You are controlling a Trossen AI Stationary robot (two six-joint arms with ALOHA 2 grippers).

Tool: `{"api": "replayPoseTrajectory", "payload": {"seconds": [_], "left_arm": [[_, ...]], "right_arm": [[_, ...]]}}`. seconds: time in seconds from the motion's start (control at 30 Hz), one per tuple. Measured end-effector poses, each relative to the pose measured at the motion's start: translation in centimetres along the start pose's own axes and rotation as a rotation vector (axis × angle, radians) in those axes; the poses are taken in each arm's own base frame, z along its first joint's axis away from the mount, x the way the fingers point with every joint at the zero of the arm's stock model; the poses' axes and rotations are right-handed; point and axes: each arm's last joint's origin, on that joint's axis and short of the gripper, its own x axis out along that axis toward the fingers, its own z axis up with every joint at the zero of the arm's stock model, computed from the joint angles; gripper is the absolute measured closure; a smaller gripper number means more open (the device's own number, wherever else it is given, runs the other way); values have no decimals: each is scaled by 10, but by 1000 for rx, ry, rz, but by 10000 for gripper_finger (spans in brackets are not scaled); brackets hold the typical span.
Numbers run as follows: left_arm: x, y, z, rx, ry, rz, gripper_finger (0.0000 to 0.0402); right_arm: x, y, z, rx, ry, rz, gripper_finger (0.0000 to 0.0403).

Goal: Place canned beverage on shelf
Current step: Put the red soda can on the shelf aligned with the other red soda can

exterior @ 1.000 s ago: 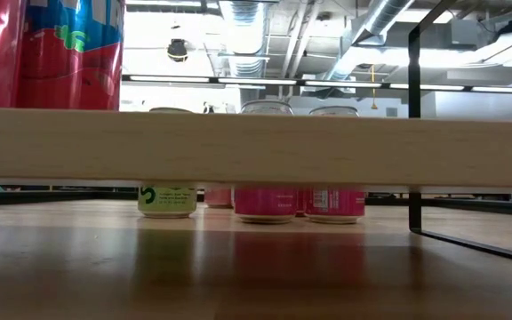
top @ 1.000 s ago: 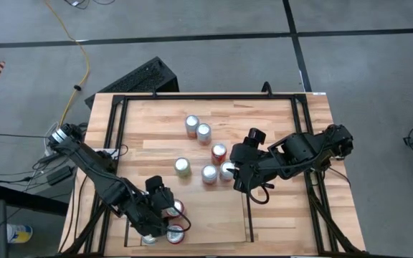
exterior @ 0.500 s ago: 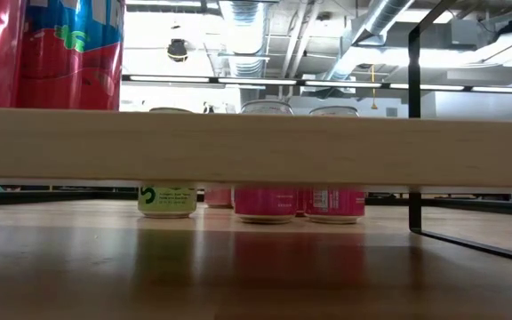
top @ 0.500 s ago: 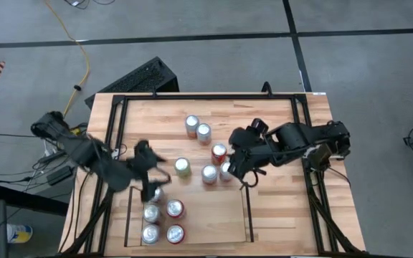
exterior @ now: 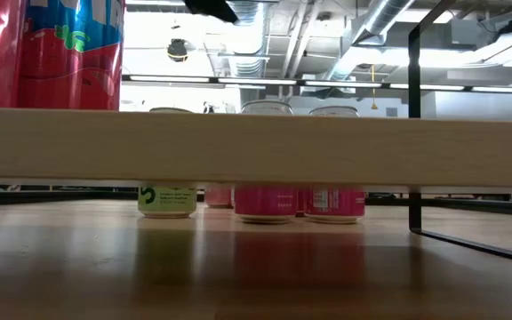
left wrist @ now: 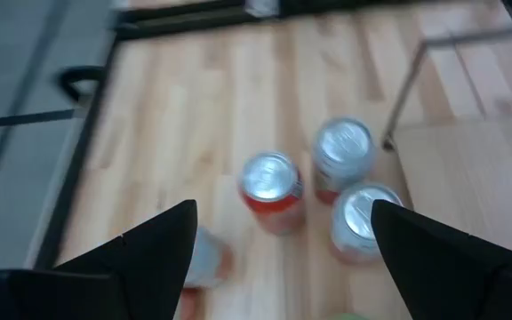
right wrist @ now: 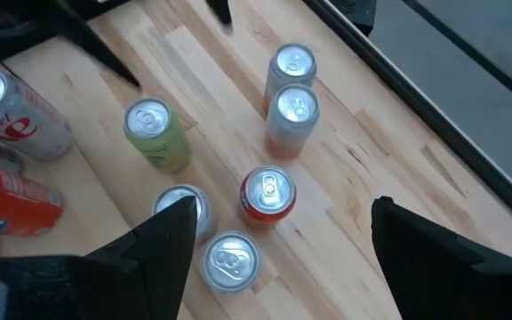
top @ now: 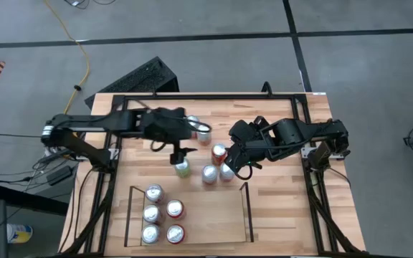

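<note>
Left gripper [top: 178, 152]: jaws spread, empty, moving past green can [top: 183, 168] toward red can.
Right gripper [top: 236, 163]: jaws spread, over centre cluster.
Shelf [top: 214, 215]: tabletop's six o'clock edge, five cans parked.

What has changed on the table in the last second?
The left hand left the shelf, where five cans now stand, and swung up open past the green can toward the red can. The right hand, also open, shifted slightly beside the middle cluster of cans. The loose cans did not move.
</note>
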Motion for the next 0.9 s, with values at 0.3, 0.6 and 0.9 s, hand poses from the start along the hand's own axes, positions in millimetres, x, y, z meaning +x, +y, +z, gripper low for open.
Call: {"api": "replayPoseTrajectory", "payload": {"seconds": [0.3, 0.6, 0.9], "left_arm": [[69, 17, -9, 121, 28, -65, 81], [121, 29, -23, 167, 36, -115, 81], [151, 29, -38, 167, 61, -183, 81]], "right_arm": [[-4, 4, -4, 26, 0, 15, 93], [-7, 7, -7, 25, 0, 26, 93], [-7, 8, -8, 12, 0, 26, 93]]}}
